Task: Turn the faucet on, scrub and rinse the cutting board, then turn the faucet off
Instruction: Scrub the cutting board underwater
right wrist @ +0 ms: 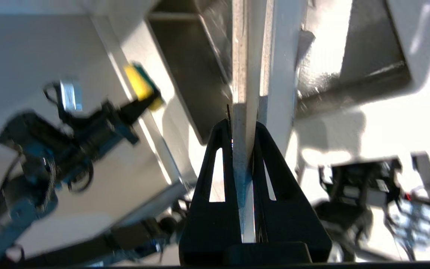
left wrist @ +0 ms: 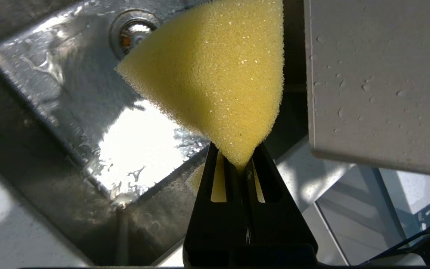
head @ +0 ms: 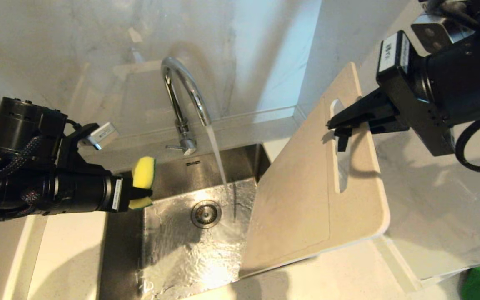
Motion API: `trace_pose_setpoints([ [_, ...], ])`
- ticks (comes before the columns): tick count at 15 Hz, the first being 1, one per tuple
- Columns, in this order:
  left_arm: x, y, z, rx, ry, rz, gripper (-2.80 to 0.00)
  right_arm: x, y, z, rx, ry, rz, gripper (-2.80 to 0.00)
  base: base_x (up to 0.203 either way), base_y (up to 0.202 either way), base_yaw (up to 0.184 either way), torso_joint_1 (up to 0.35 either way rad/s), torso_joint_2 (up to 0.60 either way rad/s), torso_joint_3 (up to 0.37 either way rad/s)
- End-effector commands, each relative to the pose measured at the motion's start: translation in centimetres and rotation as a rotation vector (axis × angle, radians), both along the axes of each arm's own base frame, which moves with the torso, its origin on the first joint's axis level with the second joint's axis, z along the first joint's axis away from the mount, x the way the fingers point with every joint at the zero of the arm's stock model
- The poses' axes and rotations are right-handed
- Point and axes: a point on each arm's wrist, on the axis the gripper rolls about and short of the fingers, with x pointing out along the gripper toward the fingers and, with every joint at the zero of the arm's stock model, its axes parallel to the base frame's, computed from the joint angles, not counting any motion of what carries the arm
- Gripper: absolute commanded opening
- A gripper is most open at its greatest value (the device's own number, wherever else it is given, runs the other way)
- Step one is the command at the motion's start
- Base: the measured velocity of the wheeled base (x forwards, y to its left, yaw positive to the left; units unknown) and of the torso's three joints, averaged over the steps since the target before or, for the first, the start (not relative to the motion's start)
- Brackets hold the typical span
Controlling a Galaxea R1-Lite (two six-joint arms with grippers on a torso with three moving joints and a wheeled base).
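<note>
water running, sponge and board apart

the faucet (head: 181, 96) stands at the back edge of the sink (head: 173, 246), and a stream falls from its spout into the basin near the drain (head: 206, 213). the cutting board (head: 306, 183) leans tilted over the sink's right edge, its lower end in the air above the basin and its slotted handle end raised over the surface (head: 431, 216) on the right. the stream lands just beside the board's lower end; it seems to miss the face.

the right gripper (head: 342, 129) reaches in slanting down from the upper right, its jaws pinching the board's rim beside the slot; the right wrist view shows the thin edge clamped between them. the left gripper (head: 140, 196) points slanting down across the sink's left edge toward the board, jaws pressed together on a yellow sponge (head: 143, 171), which stands well apart from the board.

the step in hand looks like bringing the board under the stream to rinse. to do it well, the right arm should carry the board over the basin and bring its upper face under the stream, then move it slowly along the length. the right grip is only on a thin rim, so movement should stay gentle, or the board may pivot or slip. tilting the board under the stream would wet it and carry the dirt down into the drain.
</note>
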Motion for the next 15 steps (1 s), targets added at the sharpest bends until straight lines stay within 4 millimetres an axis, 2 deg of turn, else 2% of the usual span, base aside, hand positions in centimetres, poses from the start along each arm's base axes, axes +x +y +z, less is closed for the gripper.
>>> trace_pose_setpoints([
  [1,-0.5,0.9,0.5,-0.012,-0.017,0.021,-2.80,3.4,1.8,-1.3,0.009,0.013,-0.010,-2.80,0.000,0.000,0.000,0.000,0.00,0.000],
  [5,-1.0,1.4,1.6,-0.029,-0.057,0.032,-2.80,7.9,4.3,-2.8,0.060,-0.021,-0.021,-2.80,0.000,0.000,0.000,0.000,0.00,0.000],
  [7,-0.8,2.4,1.5,-0.029,-0.053,0.069,-2.80,9.8,5.4,-3.7,0.087,-0.023,-0.033,-2.80,0.000,0.000,0.000,0.000,0.00,0.000],
  [10,-1.0,2.6,1.8,-0.046,-0.057,0.080,-2.80,12.6,7.0,-5.2,0.142,-0.024,-0.056,-2.80,0.000,0.000,0.000,0.000,0.00,0.000],
  [13,-1.1,2.7,2.0,-0.051,-0.064,0.082,-2.80,14.6,8.1,-6.0,0.177,-0.034,-0.065,-2.80,0.000,0.000,0.000,0.000,0.00,0.000],
  [15,-1.3,2.9,1.8,-0.051,-0.059,0.085,-2.80,15.0,8.4,-6.4,0.179,-0.036,-0.063,-2.80,0.000,0.000,0.000,0.000,0.00,0.000],
])
